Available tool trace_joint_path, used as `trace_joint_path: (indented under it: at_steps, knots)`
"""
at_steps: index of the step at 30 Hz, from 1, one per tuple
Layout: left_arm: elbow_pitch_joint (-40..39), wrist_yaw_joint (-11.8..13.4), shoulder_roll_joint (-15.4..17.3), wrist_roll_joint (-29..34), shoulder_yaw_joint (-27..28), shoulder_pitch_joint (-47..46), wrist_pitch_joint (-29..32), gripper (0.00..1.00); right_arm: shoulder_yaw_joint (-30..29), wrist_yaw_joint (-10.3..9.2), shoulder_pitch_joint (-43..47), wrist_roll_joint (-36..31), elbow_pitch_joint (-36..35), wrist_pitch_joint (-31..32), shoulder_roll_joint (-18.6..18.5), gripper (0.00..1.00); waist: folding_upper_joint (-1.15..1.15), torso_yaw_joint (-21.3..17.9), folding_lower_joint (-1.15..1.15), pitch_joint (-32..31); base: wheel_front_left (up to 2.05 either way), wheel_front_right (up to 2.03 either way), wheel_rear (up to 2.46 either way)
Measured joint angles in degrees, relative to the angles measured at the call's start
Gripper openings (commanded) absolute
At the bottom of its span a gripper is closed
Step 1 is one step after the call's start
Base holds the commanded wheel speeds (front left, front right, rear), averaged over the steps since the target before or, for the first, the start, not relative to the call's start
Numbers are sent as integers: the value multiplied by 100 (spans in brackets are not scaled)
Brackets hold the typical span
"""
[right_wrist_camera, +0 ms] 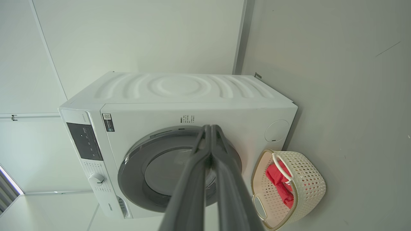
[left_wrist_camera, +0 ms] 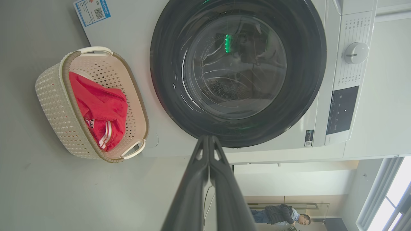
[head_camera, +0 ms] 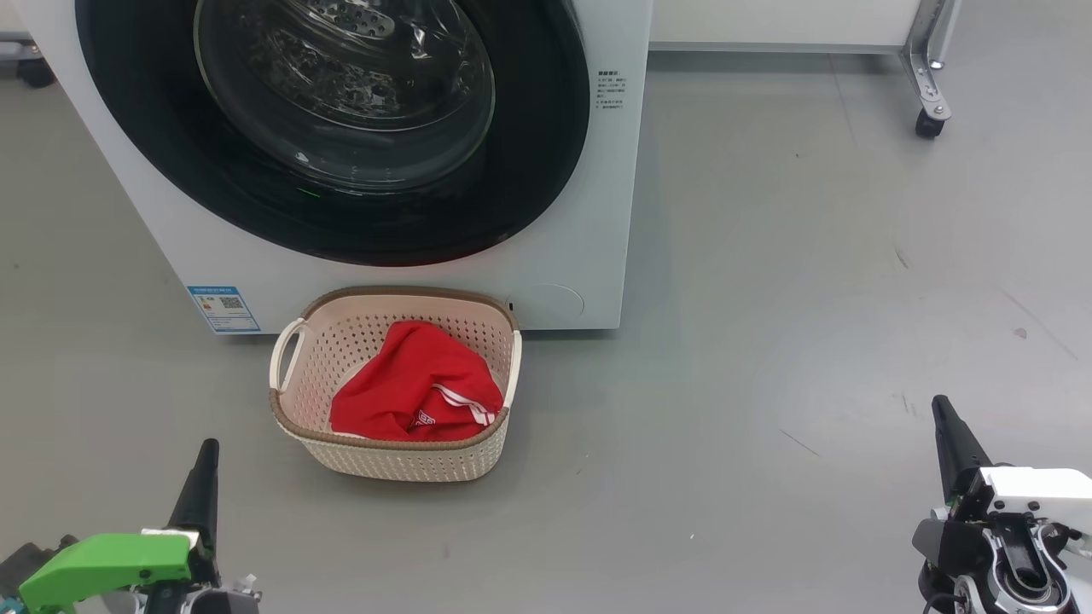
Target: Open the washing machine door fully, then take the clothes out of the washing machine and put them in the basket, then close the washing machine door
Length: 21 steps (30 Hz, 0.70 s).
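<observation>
Since the clothes (head_camera: 414,379) lie in the basket (head_camera: 401,460) and the washing machine door (head_camera: 529,170) looks shut, the left gripper (head_camera: 205,465) and right gripper (head_camera: 945,422) hover clear, both pressed together, empty.

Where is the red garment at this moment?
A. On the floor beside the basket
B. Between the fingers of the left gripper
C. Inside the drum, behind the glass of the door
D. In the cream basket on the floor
D: the red garment lies inside the cream basket, which stands on the floor before the washing machine, whose door is closed.
</observation>
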Motion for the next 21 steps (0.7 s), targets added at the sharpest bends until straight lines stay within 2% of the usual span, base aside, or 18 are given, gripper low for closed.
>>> trace_joint_path:
  at_steps: [21]
  knots:
    - [5, 0, 0, 0, 9, -2, 0, 0, 2, 0, 0, 1, 0, -1, 0, 0, 0, 0, 0, 0, 0, 0, 0]
